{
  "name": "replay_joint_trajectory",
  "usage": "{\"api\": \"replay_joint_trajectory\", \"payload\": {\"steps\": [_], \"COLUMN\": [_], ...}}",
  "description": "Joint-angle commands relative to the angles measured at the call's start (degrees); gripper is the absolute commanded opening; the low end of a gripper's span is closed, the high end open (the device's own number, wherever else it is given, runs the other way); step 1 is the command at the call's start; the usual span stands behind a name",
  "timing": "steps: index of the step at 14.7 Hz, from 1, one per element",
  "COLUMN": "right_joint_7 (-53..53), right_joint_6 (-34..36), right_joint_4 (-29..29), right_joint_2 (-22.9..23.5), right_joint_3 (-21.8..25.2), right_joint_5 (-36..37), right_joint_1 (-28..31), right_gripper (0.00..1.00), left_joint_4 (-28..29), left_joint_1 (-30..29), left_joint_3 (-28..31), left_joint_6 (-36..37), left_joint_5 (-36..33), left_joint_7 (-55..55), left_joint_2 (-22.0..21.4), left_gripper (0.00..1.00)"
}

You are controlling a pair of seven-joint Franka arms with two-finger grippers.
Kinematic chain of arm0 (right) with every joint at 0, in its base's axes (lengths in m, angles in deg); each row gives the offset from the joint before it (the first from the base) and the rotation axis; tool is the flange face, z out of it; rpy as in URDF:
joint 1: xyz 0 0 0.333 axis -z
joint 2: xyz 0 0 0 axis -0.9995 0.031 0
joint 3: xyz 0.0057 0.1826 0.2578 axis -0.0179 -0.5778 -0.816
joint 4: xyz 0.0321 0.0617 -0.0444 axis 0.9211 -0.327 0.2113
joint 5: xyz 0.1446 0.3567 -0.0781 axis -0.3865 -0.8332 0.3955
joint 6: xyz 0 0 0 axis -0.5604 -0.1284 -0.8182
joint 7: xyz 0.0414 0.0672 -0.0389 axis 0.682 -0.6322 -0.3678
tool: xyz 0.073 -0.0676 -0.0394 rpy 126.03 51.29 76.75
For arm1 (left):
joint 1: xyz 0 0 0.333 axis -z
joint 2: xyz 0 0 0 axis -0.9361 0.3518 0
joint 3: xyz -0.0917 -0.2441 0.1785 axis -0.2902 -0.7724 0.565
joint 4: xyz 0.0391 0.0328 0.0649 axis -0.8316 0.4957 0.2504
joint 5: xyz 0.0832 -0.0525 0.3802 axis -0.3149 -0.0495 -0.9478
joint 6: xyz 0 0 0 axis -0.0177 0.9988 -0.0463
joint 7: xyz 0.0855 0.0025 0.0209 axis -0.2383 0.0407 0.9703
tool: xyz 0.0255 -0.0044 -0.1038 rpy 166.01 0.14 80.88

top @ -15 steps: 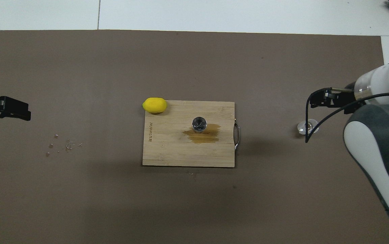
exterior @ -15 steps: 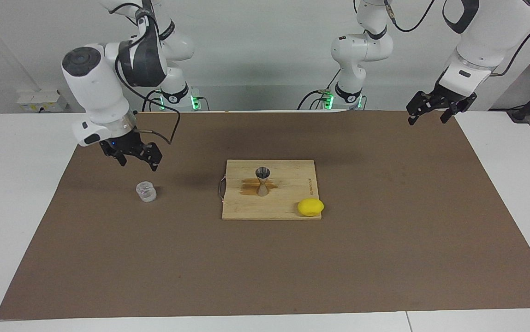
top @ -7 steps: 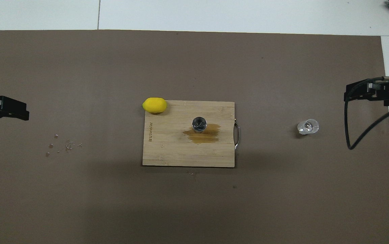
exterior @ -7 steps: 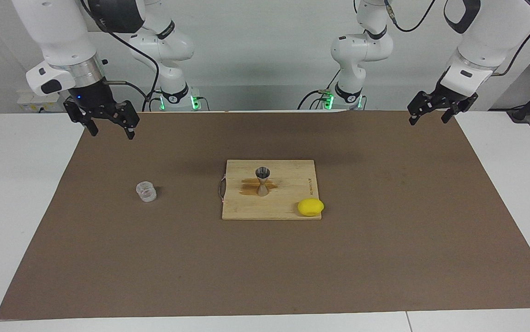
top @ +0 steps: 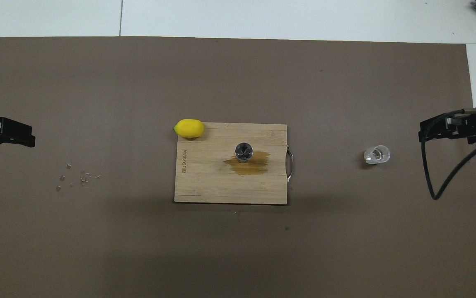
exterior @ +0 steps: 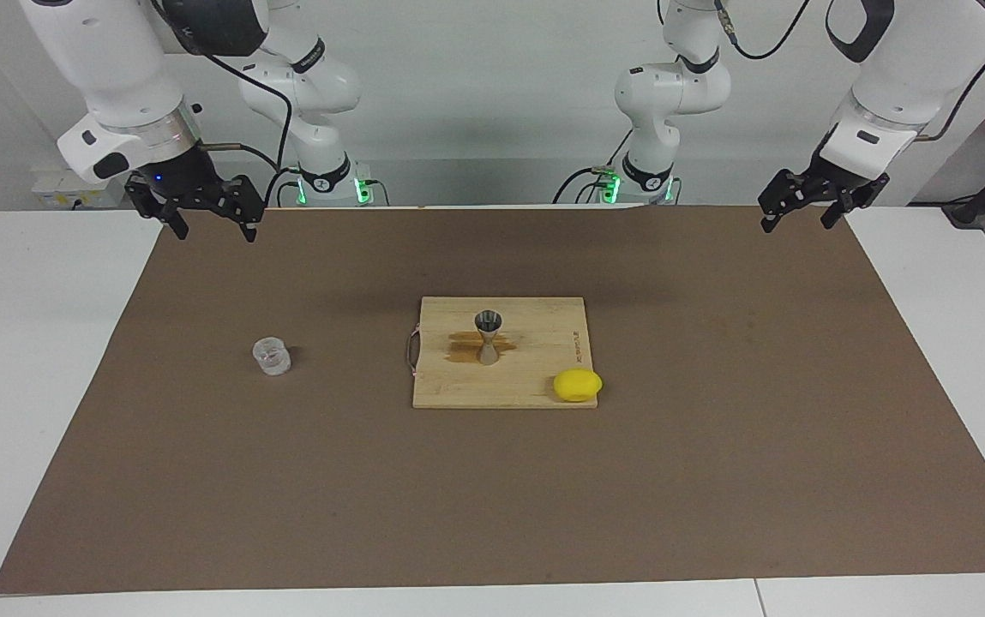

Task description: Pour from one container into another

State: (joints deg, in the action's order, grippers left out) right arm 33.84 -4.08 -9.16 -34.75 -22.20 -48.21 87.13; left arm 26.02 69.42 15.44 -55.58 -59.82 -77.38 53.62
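Over the middle of the brown mat's edge at the right arm's end, the right gripper hangs in the air with its fingers spread wide, holding and touching nothing. Over the matching place at the left arm's end, the left gripper hangs likewise, its fingers apart and empty. The glass cup stands upright on the mat toward the right arm's end, well apart from both grippers and from the wooden board. The board lies at the mat's middle. On it the steel jigger stands upright on a brown wet stain. A lemon rests on the board's corner farthest from the robots, toward the left arm's end.
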Motion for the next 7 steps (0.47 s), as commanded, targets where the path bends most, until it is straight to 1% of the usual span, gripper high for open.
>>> {"api": "replay_joint_trajectory", "payload": {"steps": [1,7], "right_joint_7": [-1.37,-0.58], "right_joint_6": [0.05,-0.66], "right_joint_4": [-1.61,-1.70], "right_joint_2": [-1.09,-1.09], "right_joint_3": [-0.30,-0.39], "right_joint_5": [0.38,0.29], "right_joint_1": [0.13,0.13], "right_gripper": [1.00,1.00], "left_joint_4": [1.53,1.53], "left_joint_1": [-0.18,0.52], "left_joint_3": [0.47,0.38], "left_joint_6": [0.19,0.45], "left_joint_5": [0.41,0.41], "left_joint_7": [0.19,0.19], "left_joint_2": [-1.53,-1.53], "left_gripper": [1.00,1.00]}}
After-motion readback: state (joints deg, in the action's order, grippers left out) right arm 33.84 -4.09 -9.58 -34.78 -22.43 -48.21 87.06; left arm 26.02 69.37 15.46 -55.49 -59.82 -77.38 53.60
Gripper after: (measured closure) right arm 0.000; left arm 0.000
